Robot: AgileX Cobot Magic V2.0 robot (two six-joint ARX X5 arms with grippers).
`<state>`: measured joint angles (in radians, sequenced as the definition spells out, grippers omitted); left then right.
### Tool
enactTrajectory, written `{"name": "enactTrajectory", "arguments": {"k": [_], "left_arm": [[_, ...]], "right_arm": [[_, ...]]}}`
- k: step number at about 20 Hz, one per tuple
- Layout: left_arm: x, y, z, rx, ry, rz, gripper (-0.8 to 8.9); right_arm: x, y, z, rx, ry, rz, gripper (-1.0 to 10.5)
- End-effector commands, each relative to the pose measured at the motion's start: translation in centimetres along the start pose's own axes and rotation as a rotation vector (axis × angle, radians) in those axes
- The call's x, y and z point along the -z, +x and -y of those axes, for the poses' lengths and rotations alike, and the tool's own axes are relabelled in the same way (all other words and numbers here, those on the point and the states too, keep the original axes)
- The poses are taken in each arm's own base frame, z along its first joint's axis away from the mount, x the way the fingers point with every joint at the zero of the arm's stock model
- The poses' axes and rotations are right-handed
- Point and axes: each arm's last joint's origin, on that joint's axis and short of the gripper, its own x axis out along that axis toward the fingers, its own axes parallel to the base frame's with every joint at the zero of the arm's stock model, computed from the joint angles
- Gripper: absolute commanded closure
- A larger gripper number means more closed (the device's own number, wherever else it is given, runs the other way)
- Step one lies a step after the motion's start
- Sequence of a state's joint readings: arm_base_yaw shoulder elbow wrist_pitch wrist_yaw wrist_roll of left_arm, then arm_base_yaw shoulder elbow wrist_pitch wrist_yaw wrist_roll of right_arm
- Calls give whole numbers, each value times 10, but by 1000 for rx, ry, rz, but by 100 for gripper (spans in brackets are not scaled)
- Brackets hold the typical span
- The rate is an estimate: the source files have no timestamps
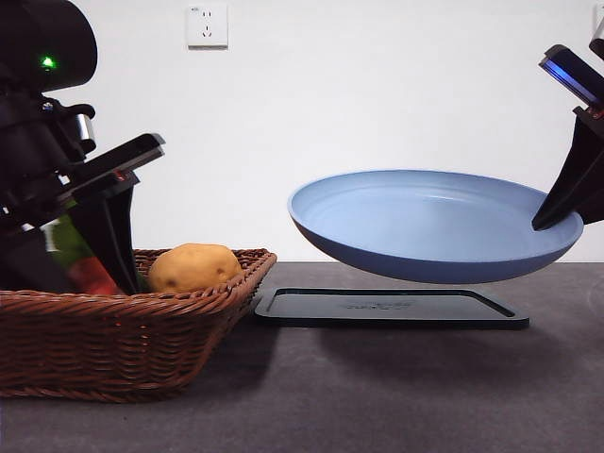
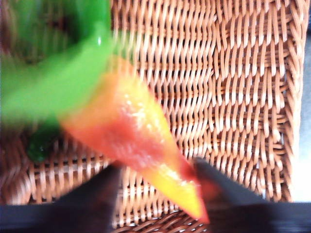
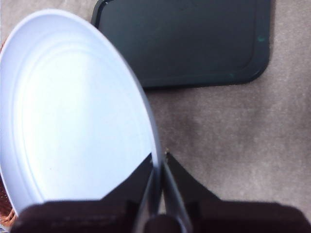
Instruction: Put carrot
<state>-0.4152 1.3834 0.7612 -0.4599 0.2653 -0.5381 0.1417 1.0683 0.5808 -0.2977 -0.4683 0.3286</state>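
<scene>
The carrot (image 2: 141, 145) lies in the wicker basket (image 1: 123, 349), its orange tip between the two closing jaws of the left gripper (image 2: 160, 189) and its green leaves (image 2: 53, 82) pointing away from them. A yellow-brown potato (image 1: 193, 267) lies in the same basket, near its right end. The right gripper (image 3: 159, 167) pinches the rim of a light blue plate (image 1: 425, 222), which hangs tilted over a dark tray (image 1: 392, 308) on the grey table (image 1: 396, 387).

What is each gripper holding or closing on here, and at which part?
Left gripper is closing on the carrot near its narrow end; right gripper pinches the blue plate by its rim.
</scene>
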Motion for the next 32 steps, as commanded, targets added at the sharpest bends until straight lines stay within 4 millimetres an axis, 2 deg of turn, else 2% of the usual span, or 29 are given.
{"name": "enactTrajectory", "arguments": {"k": [1, 8, 12, 16, 18, 20, 22, 24, 27, 29, 32], "left_arm": [[-2, 2, 2, -6, 74, -1, 731], [-6, 1, 5, 36, 88, 31, 731], [-13, -5, 13, 130, 167, 62, 731], [-38, -36, 38, 191, 326, 188, 731], [-55, -60, 56, 232, 387, 260, 731], [-68, -86, 75, 352, 435, 292, 731], [-73, -109, 96, 546, 519, 286, 731], [-72, -123, 116, 678, 602, 286, 731], [-55, -117, 142, 729, 696, 265, 731], [-37, -104, 160, 666, 756, 245, 731], [-12, -81, 181, 459, 837, 262, 730]], "right_arm": [[-4, -1, -2, -9, -11, 17, 941], [-4, -1, -2, -9, -11, 17, 941], [-4, -1, -2, -4, -11, 18, 941], [-4, 0, -2, -2, -10, 18, 941], [-4, 0, -2, -3, -1, 16, 941], [-4, 0, -2, -5, 6, 14, 941], [-3, 0, -2, -2, 16, 5, 941], [-3, 0, -2, -1, 18, 1, 941], [-2, 1, -4, -6, 12, -4, 941], [-1, 2, -7, -15, 1, -13, 941], [2, 4, -12, -31, -17, -29, 941]]}}
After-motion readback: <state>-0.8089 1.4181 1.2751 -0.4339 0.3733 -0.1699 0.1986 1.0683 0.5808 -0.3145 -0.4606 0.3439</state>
